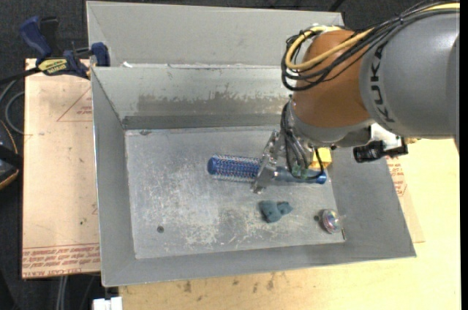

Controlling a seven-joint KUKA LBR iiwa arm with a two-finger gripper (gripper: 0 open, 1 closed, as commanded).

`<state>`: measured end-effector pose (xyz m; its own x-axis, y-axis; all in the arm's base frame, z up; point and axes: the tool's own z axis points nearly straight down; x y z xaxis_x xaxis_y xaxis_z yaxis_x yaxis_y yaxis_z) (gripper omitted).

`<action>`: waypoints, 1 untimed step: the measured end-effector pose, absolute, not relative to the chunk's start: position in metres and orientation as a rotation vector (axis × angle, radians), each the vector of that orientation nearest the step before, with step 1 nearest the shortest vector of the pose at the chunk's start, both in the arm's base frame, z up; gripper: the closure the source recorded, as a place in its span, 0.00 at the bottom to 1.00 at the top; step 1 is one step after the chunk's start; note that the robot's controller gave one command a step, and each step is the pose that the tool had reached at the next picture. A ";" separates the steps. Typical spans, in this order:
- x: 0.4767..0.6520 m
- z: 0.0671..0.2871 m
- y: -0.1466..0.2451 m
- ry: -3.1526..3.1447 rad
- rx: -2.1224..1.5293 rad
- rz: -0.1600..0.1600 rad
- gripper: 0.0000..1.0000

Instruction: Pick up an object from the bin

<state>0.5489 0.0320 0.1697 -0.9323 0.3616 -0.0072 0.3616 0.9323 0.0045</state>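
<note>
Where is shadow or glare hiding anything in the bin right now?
Camera view: bin floor evenly lit, no hard glare; soft shadow band along the foot of the back wall; the gripper, not shadow, covers part of the blue brush.

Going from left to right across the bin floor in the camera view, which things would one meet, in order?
Bristled head of the blue brush → small grey-blue lump → small shiny round thing. The gripper is left out, as it overlaps the brush and the lump.

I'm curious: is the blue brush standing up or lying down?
Lying down. The blue brush stretches flat along the bin floor.
</note>
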 end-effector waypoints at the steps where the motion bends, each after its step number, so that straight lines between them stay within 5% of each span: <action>1: 0.554 0.244 0.025 3.079 0.577 0.004 1.00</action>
